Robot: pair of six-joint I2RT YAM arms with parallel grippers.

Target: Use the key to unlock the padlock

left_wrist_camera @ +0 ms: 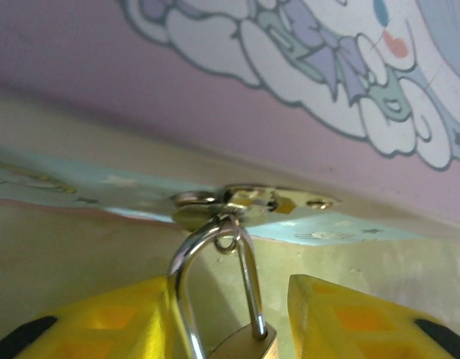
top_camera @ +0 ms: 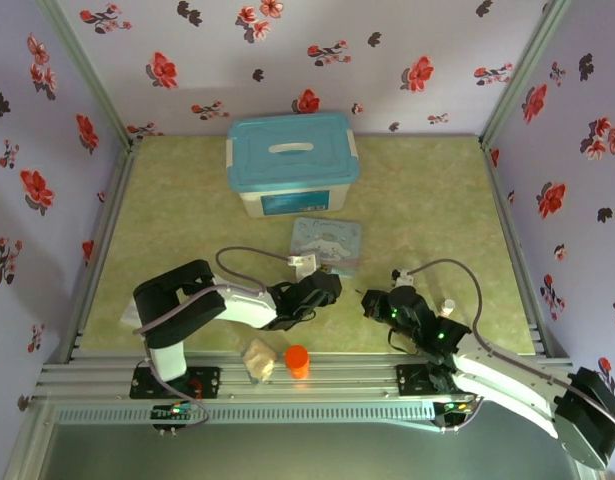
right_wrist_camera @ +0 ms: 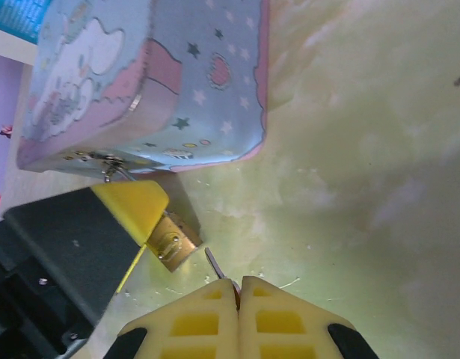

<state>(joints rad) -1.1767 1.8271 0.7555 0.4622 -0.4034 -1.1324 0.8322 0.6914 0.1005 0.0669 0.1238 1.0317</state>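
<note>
Looked down on a pale green table (top_camera: 437, 220) walled in by flowered purple panels. Noted a white storage box (top_camera: 292, 165) with a blue lid at the far centre. Found the cartoon-printed tin (top_camera: 327, 243) just in front of it, lying flat. Saw the left gripper (top_camera: 322, 285) at the tin's near edge and the right gripper (top_camera: 375, 300) just to its right, the two close together. Spotted an orange cylinder (top_camera: 298, 360) and a beige lumpy thing (top_camera: 259, 358) side by side at the near rail, well apart from the tin.

From the left wrist, saw the padlock (left_wrist_camera: 243, 348) hanging by its silvery shackle from the small hasp (left_wrist_camera: 252, 202) on the tin's front edge, brass body low between the yellow fingers (left_wrist_camera: 102, 321). Read that gripper as partly open: one finger right beside the shackle, a thin gap showing at the other, no firm clamp visible.

From the right wrist, caught the brass block just below the tin, with one yellow pad (right_wrist_camera: 132, 203) of the left gripper touching it. Found the right gripper closed tight on the key (right_wrist_camera: 213, 262), thin dark blade poking out from between the fingertips toward the padlock's body. Could not tell whether tip and brass touched.
</note>
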